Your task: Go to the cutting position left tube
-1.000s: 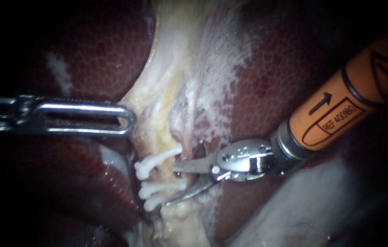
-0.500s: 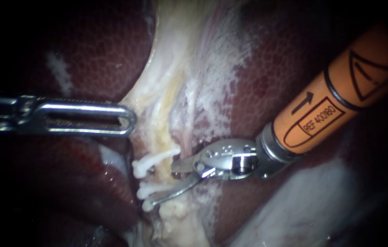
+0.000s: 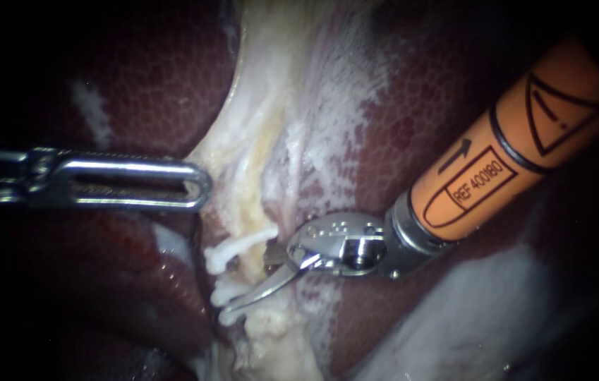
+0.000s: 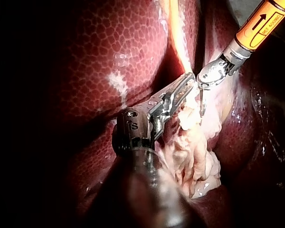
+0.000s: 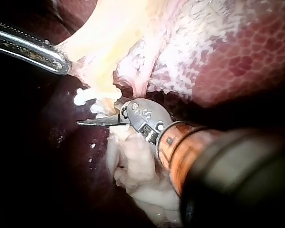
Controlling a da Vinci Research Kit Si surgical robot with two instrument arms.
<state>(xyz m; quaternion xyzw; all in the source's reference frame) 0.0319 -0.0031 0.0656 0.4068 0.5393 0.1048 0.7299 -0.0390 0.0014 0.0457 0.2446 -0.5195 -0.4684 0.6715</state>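
while lying crosswise to the up-and-down clipped tube, spread wide just beside its white clips (hand of the right instrument, tube immediately ahead).

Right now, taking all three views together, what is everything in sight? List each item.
dark red mottled liver: one, dark red, on both sides of the middle strip.
pale yellowish-white tissue band: one, cream, running down the middle over the liver.
small white clips: three, white, stacked across the band's lower part.
left instrument: one, silver, slotted jaws shut on the band's edge.
right instrument: one, orange sleeve and silver tip, blades open at the clips, lower blade crossing them.
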